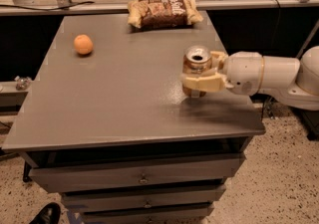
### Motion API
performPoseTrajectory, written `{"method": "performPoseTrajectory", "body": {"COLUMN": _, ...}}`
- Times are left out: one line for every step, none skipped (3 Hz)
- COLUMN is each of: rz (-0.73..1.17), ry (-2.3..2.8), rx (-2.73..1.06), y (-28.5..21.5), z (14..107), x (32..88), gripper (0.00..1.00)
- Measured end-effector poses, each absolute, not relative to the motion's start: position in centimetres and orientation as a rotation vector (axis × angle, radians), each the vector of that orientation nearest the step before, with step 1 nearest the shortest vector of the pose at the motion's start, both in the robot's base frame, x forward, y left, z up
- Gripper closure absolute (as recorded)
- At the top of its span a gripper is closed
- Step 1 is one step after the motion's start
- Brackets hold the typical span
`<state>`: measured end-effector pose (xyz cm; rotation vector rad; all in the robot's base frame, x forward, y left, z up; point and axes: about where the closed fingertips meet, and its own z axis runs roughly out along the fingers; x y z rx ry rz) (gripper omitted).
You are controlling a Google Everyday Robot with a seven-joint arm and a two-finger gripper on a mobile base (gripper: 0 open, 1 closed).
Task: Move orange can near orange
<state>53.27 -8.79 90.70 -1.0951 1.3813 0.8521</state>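
Note:
The orange can point(197, 63), copper with a silver top, stands upright near the right edge of the grey table point(119, 103). My gripper point(198, 74) reaches in from the right on a white arm and is shut on the can, with one cream finger point(202, 83) across its front and the other behind it. The orange point(83, 44), a small round fruit, lies at the far left of the table, well apart from the can.
A brown-and-yellow snack bag point(163, 12) lies at the table's back edge. Drawers point(142, 178) sit below the tabletop. A dark shoe point(46, 214) is on the floor at the front left.

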Motion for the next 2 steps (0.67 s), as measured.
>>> {"method": "performPoseTrajectory", "body": {"rz": 0.859, "ry": 1.327, "rx": -1.097, "y": -6.7, "z": 92.8, "x": 57.1, "gripper": 1.0}}
{"method": "performPoseTrajectory", "body": {"rz": 0.876, "ry": 1.269, "rx": -1.112, "y": -3.1, "z": 94.8, "x": 61.4, "gripper": 1.0}}
